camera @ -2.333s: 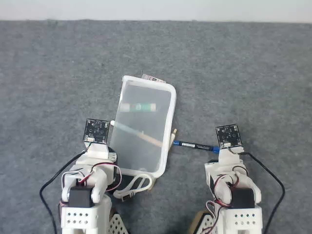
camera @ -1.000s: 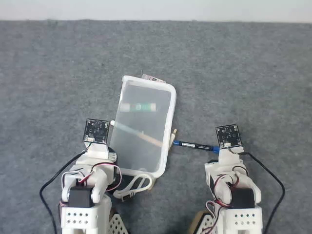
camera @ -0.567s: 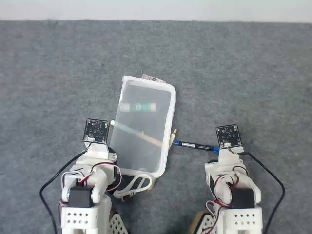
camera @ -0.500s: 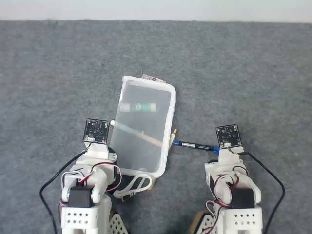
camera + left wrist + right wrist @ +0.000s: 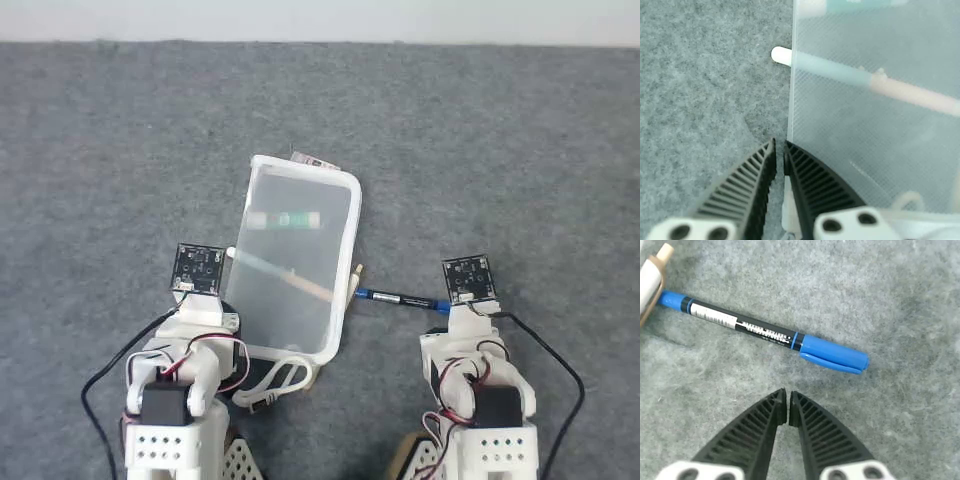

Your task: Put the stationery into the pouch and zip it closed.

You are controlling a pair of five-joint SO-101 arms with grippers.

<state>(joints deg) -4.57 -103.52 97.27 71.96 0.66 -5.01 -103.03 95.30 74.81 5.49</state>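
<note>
— Where is the pouch?
— The translucent pouch (image 5: 296, 270) lies flat on the grey felt mat (image 5: 500, 150). It sits between the two arms and stretches farther out than either of them. A looped white cord (image 5: 283, 382) lies at its near end.
— What shows through it?
— A long teal-and-tan pen (image 5: 285, 275) lies slantwise, and a short green-banded piece (image 5: 286, 220) sits nearer the far end. The pen's white end (image 5: 781, 55) pokes out past the pouch's side edge on the left arm's side, so I cannot tell whether the pen is inside the pouch or under it.
— Any other stationery?
— A blue-capped marker (image 5: 765, 330) with a black barrel lies on the mat just beside the pouch's other long edge. Its uncapped end is close to a tan tip (image 5: 663, 251) sticking out at that edge.
— The left gripper?
— The left gripper (image 5: 779, 145) is low over the mat, right at the pouch's side edge. Its fingers are pressed together and hold nothing, and one finger overlaps the plastic.
— And the right?
— The right gripper (image 5: 788, 394) points at the marker close to its cap but does not touch it. Its fingers are also clenched together and empty.
</note>
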